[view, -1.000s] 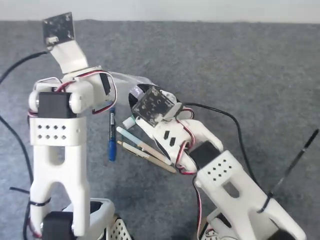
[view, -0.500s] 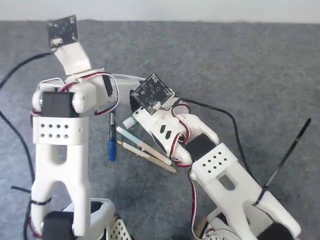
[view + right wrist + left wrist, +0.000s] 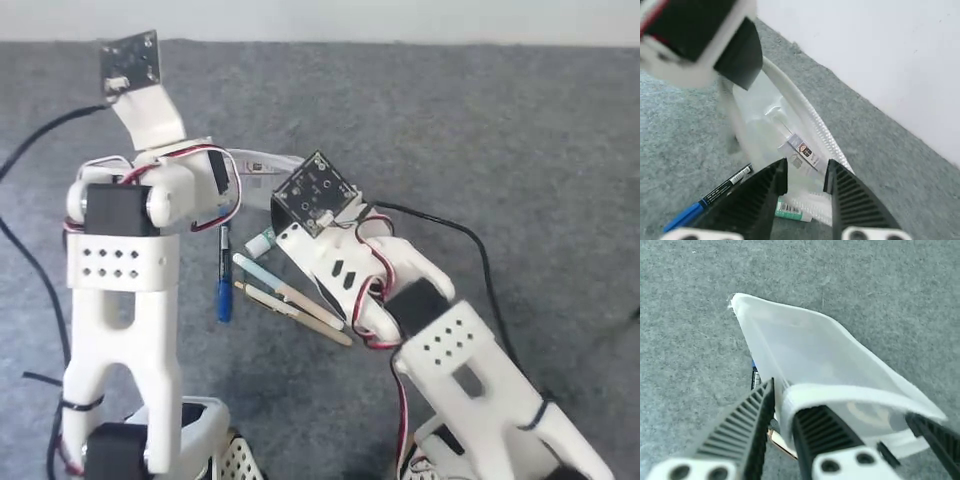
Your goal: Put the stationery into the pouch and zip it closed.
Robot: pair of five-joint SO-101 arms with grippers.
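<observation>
The left gripper (image 3: 784, 399) is clenched on the rim of the pouch (image 3: 810, 347), mid-table (image 3: 520, 150). The right gripper (image 3: 806, 172) hangs parted above the pouch. The pen (image 3: 223, 285) and sticks (image 3: 295, 305) lie just beside the pouch, toward the front edge.

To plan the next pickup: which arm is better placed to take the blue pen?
Right, probably. Its end effector is open near the blue pen, while the left end effector is busy gripping the pouch rim.

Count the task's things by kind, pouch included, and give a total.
pouch: 1
blue pen: 1
slim pencil-like sticks: 2
small green-labelled item: 1
Total: 5
</observation>
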